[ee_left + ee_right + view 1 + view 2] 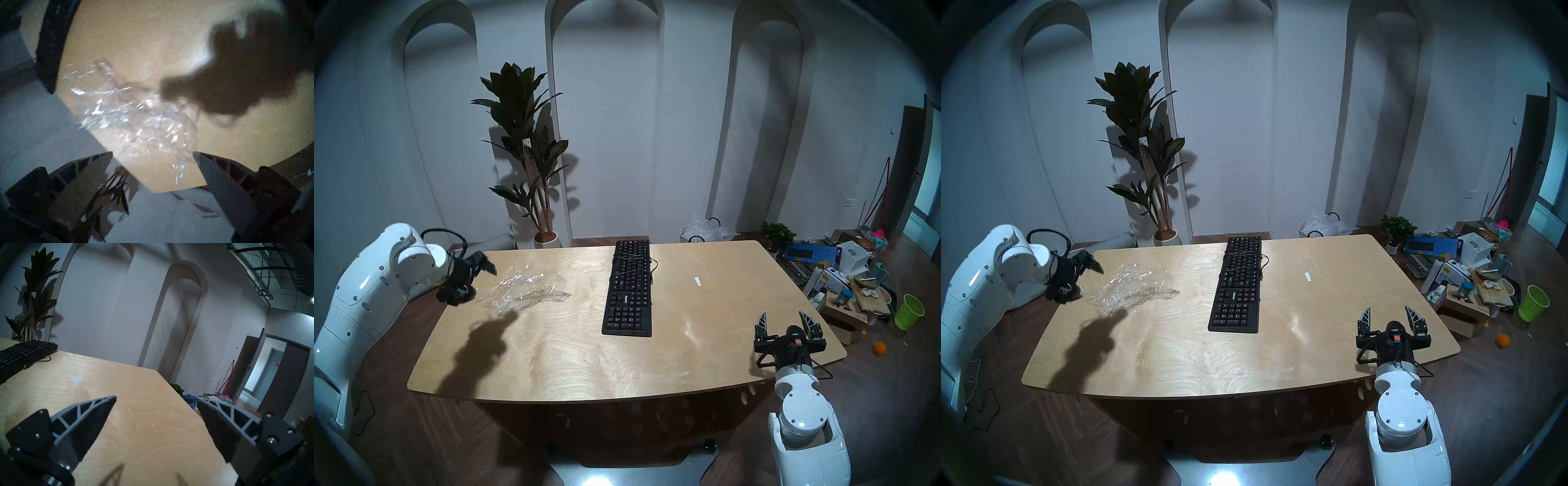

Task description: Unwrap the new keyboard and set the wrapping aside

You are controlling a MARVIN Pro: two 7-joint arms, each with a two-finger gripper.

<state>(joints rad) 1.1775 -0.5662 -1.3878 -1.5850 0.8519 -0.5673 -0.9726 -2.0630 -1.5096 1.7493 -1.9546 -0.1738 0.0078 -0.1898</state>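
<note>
Keyboard (628, 288): you see it long, flat and black, bare on the wooden counter (572, 356), cable looped across it. Clear crinkly wrapping (522, 286) lies well apart, by the open, empty left tool (483, 271). Right tool (785, 320) gapes empty too. Behind stands a tall plant (524, 142).

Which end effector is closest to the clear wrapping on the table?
The left end effector, beside the wrapping; the right end effector sits across the table.
</note>
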